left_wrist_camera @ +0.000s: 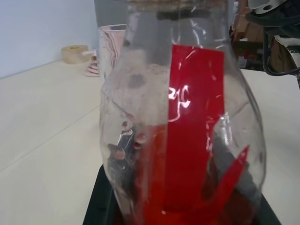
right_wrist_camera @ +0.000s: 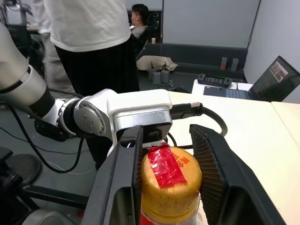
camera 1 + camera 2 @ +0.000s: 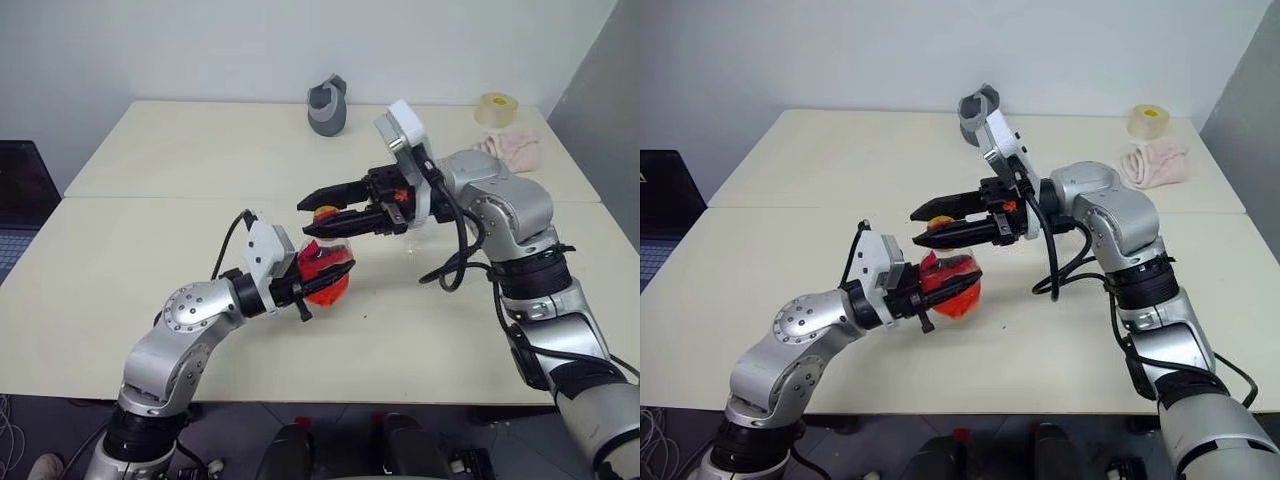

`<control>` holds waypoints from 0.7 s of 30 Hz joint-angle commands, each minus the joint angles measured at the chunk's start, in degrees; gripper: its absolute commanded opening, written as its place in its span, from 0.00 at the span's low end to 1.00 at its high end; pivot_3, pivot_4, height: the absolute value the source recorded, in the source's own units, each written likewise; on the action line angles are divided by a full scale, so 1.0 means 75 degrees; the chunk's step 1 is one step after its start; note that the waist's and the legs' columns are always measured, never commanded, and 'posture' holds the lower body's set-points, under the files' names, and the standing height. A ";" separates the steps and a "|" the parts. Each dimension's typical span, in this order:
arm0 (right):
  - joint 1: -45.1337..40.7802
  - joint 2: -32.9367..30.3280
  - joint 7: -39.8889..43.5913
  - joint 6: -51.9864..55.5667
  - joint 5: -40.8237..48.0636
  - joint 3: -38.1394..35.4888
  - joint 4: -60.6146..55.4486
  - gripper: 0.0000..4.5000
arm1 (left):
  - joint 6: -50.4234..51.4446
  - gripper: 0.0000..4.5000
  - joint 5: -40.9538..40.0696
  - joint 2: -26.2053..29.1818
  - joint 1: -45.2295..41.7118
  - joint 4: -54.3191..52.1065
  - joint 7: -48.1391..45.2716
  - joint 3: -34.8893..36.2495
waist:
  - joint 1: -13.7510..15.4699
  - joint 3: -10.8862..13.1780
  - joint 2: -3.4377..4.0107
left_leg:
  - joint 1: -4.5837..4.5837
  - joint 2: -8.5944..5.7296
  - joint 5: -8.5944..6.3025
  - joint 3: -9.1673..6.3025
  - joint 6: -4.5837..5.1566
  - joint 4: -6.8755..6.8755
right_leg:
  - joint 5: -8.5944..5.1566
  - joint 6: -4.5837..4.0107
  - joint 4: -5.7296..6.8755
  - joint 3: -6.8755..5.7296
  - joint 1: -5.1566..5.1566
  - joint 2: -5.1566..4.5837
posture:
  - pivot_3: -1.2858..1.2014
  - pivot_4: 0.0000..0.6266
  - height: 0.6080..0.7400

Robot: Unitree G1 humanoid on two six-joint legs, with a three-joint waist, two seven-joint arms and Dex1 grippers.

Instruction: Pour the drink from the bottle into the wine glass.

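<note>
My left gripper point(image 3: 316, 282) is shut on the bulbous body of the clear bottle point(image 3: 330, 272), which it holds tilted well above the table. The red drink point(image 1: 187, 140) fills the lower part of the bottle. My right gripper point(image 2: 166, 140) reaches in from the right. Its two fingers open at the sides of the yellow cap point(image 2: 171, 183), which has a strip of red tape across the top. A bit of clear glass point(image 3: 413, 240) shows behind my right gripper. This is the wine glass, mostly hidden by that arm.
On the far side of the cream table point(image 3: 150, 250) stand a grey cup point(image 3: 327, 105), a roll of tape point(image 3: 497, 108) and a pink cloth point(image 3: 512, 148). A laptop point(image 3: 20, 200) lies off the table's left edge. A person point(image 2: 89, 37) stands off to my left.
</note>
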 commanded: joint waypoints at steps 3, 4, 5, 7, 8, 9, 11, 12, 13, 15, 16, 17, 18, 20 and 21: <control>0.0068 -0.0032 -0.0491 -0.0204 0.0016 -0.0530 -0.0330 0.75 | -0.0150 0.28 -0.0066 -0.0062 -0.0257 -0.0031 -0.0026 0.0033 | -0.0006 0.0000 0.0000 | 0.0000 0.0000 0.0000 0.0005 0.0000 0.0000 | 0.0000 0.0000 0.0001 0.0001 0.0000 0.0000 | 0.52 0.24 1.00; 0.0080 -0.0020 -0.0565 -0.0223 0.0004 -0.0547 -0.0348 0.81 | -0.0155 0.28 -0.0063 -0.0067 -0.0283 -0.0013 -0.0017 0.0032 | -0.0007 0.0000 0.0000 | 0.0001 0.0001 0.0000 0.0006 0.0000 0.0000 | 0.0000 0.0000 0.0001 0.0001 0.0000 0.0001 | 0.52 0.24 1.00; 0.0084 -0.0017 -0.0617 -0.0240 -0.0004 -0.0554 -0.0352 0.90 | -0.0159 0.28 -0.0060 -0.0072 -0.0312 0.0011 -0.0011 0.0030 | -0.0007 0.0000 0.0000 | 0.0001 0.0001 0.0000 0.0006 0.0000 0.0000 | 0.0000 0.0000 0.0001 0.0000 0.0000 0.0002 | 0.52 0.24 1.00; 0.0104 -0.0019 -0.0709 -0.0257 -0.0006 -0.0559 -0.0374 0.99 | -0.0165 0.28 -0.0051 -0.0084 -0.0355 0.0051 -0.0001 0.0030 | -0.0007 0.0000 0.0000 | 0.0001 0.0001 0.0000 0.0006 0.0000 0.0000 | 0.0000 0.0000 0.0001 0.0000 -0.0001 0.0002 | 0.52 0.24 1.00; 0.0132 -0.0016 -0.0778 -0.0262 -0.0009 -0.0562 -0.0403 0.99 | -0.0171 0.28 -0.0042 -0.0096 -0.0385 0.0078 0.0007 0.0030 | -0.0006 0.0000 0.0000 | 0.0000 0.0001 0.0000 0.0006 0.0000 0.0000 | 0.0000 0.0000 0.0001 0.0001 0.0000 0.0002 | 0.52 0.24 1.00; 0.0173 -0.0005 -0.0867 -0.0257 -0.0008 -0.0566 -0.0445 0.99 | -0.0177 0.28 -0.0031 -0.0111 -0.0417 0.0108 0.0019 0.0032 | -0.0004 0.0000 0.0000 | 0.0000 0.0000 0.0000 0.0007 0.0000 0.0000 | 0.0000 0.0000 0.0001 0.0001 0.0000 0.0001 | 0.52 0.24 1.00; 0.0251 0.0020 -0.1025 -0.0271 -0.0027 -0.0555 -0.0522 0.99 | -0.0193 0.28 -0.0014 -0.0133 -0.0475 0.0162 0.0028 0.0032 | -0.0002 0.0000 0.0000 | -0.0001 0.0001 0.0000 0.0005 0.0000 0.0000 | 0.0000 0.0000 0.0001 -0.0001 0.0000 0.0001 | 0.52 0.24 1.00; 0.0270 0.0040 -0.1114 -0.0286 -0.0051 -0.0552 -0.0527 0.99 | -0.0201 0.28 -0.0006 -0.0142 -0.0518 0.0205 0.0025 0.0034 | -0.0002 0.0000 0.0000 | -0.0001 0.0001 0.0000 0.0004 0.0000 0.0000 | 0.0000 0.0000 0.0001 -0.0001 0.0000 0.0001 | 0.52 0.24 1.00; 0.0289 0.0058 -0.1208 -0.0312 -0.0089 -0.0550 -0.0525 0.99 | -0.0211 0.28 0.0003 -0.0150 -0.0563 0.0250 0.0021 0.0034 | -0.0002 0.0000 0.0000 | -0.0001 0.0001 0.0000 0.0005 0.0000 0.0000 | 0.0000 0.0000 0.0001 -0.0001 0.0000 0.0001 | 0.52 0.24 1.00; 0.0322 0.0060 -0.1340 -0.0364 -0.0167 -0.0546 -0.0498 0.99 | -0.0226 0.28 0.0015 -0.0161 -0.0638 0.0321 0.0012 0.0035 | -0.0002 0.0000 0.0000 | 0.0000 0.0000 0.0001 0.0007 0.0000 0.0001 | 0.0000 0.0000 0.0002 0.0002 0.0000 0.0001 | 0.52 0.24 1.00; 0.0335 0.0052 -0.1374 -0.0389 -0.0201 -0.0542 -0.0486 0.99 | -0.0232 0.28 0.0017 -0.0164 -0.0661 0.0344 0.0007 0.0035 | -0.0003 0.0000 0.0000 | 0.0000 0.0000 0.0001 0.0007 -0.0001 0.0001 | 0.0000 0.0000 0.0002 0.0001 0.0000 0.0001 | 0.52 0.24 1.00; 0.0362 0.0024 -0.1381 -0.0441 -0.0255 -0.0538 -0.0472 0.99 | -0.0242 0.28 0.0021 -0.0167 -0.0674 0.0359 0.0000 0.0033 | -0.0004 0.0000 0.0000 | 0.0000 0.0001 0.0001 0.0006 -0.0001 0.0001 | 0.0000 0.0000 0.0002 0.0001 -0.0001 0.0001 | 0.52 0.24 1.00; 0.0390 -0.0009 -0.1402 -0.0468 -0.0295 -0.0547 -0.0457 0.99 | -0.0251 0.28 0.0023 -0.0169 -0.0682 0.0369 -0.0005 0.0032 | -0.0004 0.0000 0.0000 | 0.0000 0.0001 0.0001 0.0006 -0.0001 0.0000 | 0.0000 0.0000 0.0001 0.0001 -0.0001 0.0001 | 0.52 0.24 1.00; 0.0455 -0.0101 -0.1443 -0.0535 -0.0379 -0.0608 -0.0415 0.99 | -0.0267 0.28 0.0027 -0.0170 -0.0693 0.0387 -0.0017 0.0030 | -0.0002 0.0000 0.0000 | -0.0001 0.0000 0.0001 0.0006 -0.0001 0.0000 | 0.0000 0.0000 0.0001 0.0000 0.0000 0.0001 | 0.52 0.24 1.00; 0.0483 -0.0146 -0.1450 -0.0536 -0.0385 -0.0639 -0.0411 0.99 | -0.0272 0.28 0.0028 -0.0170 -0.0697 0.0393 -0.0022 0.0031 | -0.0001 0.0000 0.0000 | -0.0001 0.0000 0.0001 0.0006 -0.0001 0.0000 | 0.0000 0.0000 0.0001 0.0001 0.0000 0.0001 | 0.52 0.24 1.00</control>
